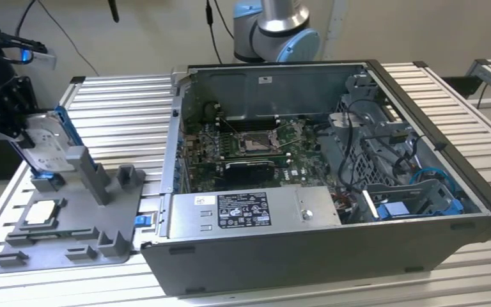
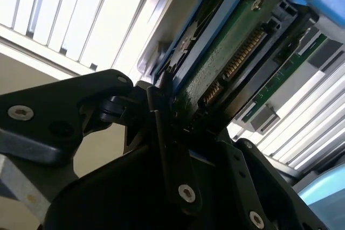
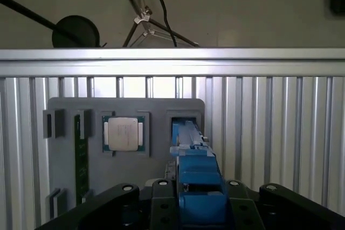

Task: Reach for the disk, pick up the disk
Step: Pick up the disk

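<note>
exterior view: the claw (image 1: 22, 135) sits at nine o'clock of the scene, closed onto the disk (image 1: 45, 144) and gripping it by its edges. the disk stands almost upright and leans a little. its silver face shows, and its bright blue frame runs along the edge nearest the computer case (image 1: 331, 243). its lower end is just above the far corner of the grey tray (image 1: 75, 236), beside a tall grey post. i cannot tell whether it is fully clear of the tray. the tray lies on the slatted metal counter (image 1: 117, 109) at nine o'clock from the open case. a small silver chip (image 1: 43, 212) rests in a tray pocket at six o'clock from the disk. the arm's base (image 1: 275, 32) stands at twelve o'clock, behind the case.

in the second wrist view the disk (image 2: 226, 63) shows its green circuit board and a row of connector pins inside the blue frame. a black finger (image 2: 161, 133) of the claw (image 2: 186, 125) is pressed against its edge.

in the first wrist view the claw (image 3: 198, 200) has the blue edge of the disk (image 3: 194, 176) clamped between its black fingers. the disk runs towards an open slot in the tray (image 3: 156, 111). the chip (image 3: 123, 133) lies in the pocket next to that slot, and a green memory stick (image 3: 81, 160) lies further along.
</note>
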